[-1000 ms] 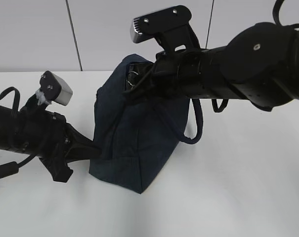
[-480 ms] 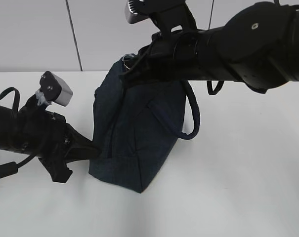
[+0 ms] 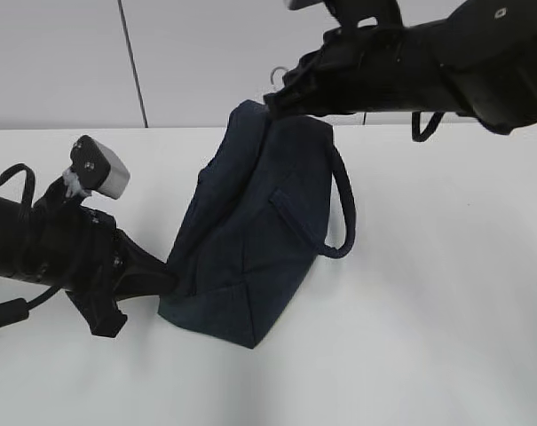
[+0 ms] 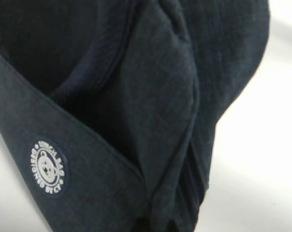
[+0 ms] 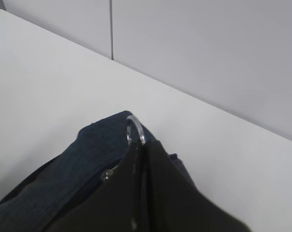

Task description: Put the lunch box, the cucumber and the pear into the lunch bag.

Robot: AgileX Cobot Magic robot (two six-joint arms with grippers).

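Fingers of the right gripper (image 3: 277, 99) were clamped on the silver ring pull (image 5: 135, 129), hauling it across the lunch bag (image 3: 250, 240) on the counter (image 3: 428, 311). Left fingers (image 3: 166, 277) pinched its lower edge, steadying. Unzipping looked underway; next, spread the mouth.

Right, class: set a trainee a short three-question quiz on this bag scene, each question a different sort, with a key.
1. True or false: the lunch bag lies flat on the table.
2. Which end effector holds the silver ring pull? A) left B) right
3. Fill in: the left end effector grips the bag at its lower ____ corner, seen from the exterior view.

Key: 1 false, its top is lifted; 2 B, the right end effector; 3 left.
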